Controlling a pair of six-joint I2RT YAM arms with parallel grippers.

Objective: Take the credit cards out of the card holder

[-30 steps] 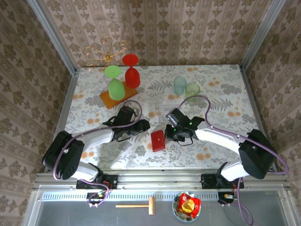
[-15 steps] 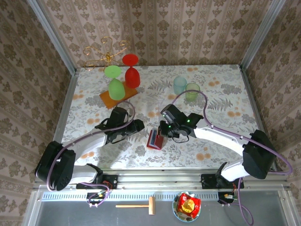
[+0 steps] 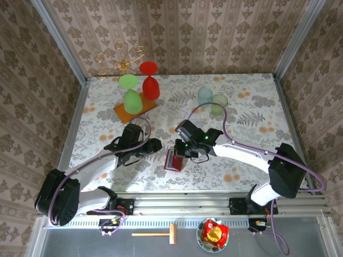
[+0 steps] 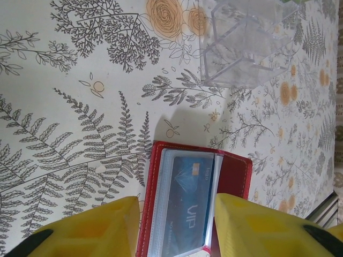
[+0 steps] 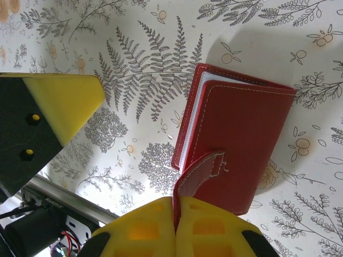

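Now the card holder point(image 3: 172, 159) is sitting on the flowered table point(image 3: 241, 160) in the lower middle of the overhead view, right between the two arms. The right gripper point(image 5: 175, 202) is doing the holding: its jaws are pressed together on the small red side tab point(image 5: 202, 174) at the bottom of the right wrist view, and that pinch is propping the cover partway open. Over on the other side, the left gripper point(image 4: 177, 206) is hovering with its jaws partly open, one to each side of the open holder at the bottom of its own wrist view. A blue card point(image 4: 187, 198) is showing through the greyish clear pocket; I can't make out any other cards behind it. So I'd say we're at the opening-and-bracing step, with nothing drawn out yet. The next move, to my eye, is asking the left jaws to line up with that card's exposed edge and nip it thinly, while the right pinch is steadying the holder so it doesn't slide along.
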